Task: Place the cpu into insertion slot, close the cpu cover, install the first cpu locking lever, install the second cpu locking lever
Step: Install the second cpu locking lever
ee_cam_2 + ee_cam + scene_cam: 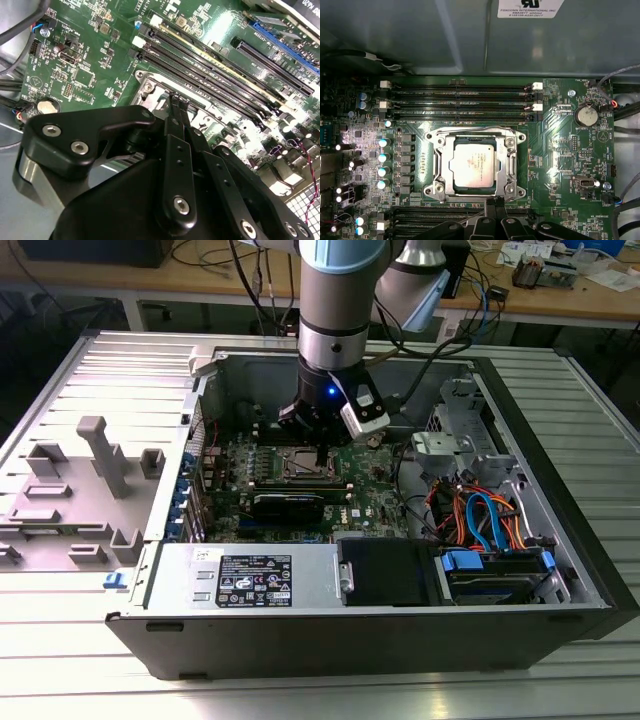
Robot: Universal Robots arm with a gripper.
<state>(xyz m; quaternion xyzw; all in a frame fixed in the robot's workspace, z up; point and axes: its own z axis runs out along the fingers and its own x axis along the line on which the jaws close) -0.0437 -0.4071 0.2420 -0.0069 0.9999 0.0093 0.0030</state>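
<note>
One open computer case [300,585] lies on the ribbed metal worktop [90,640], with its green circuit board [375,505] facing up and the arm reaching down into it from above. In the first wrist view the cpu [474,166] sits in the insertion slot [496,167], and the cpu cover [475,144] is down around it, the chip's grey top showing through the window. The claw [496,204] hangs at the edge of the cover's frame, just beside the chip and not over it; its black fingers [179,111] are pressed together on nothing. Long black memory slots [462,102] run along the far side of the socket, and another row [440,215] runs on the near side, passing under the claw. A round coin cell [586,116] lies well apart. In the exterior view the case walls close in on the board, with loose cables [480,520] on the exterior view's right.
</note>
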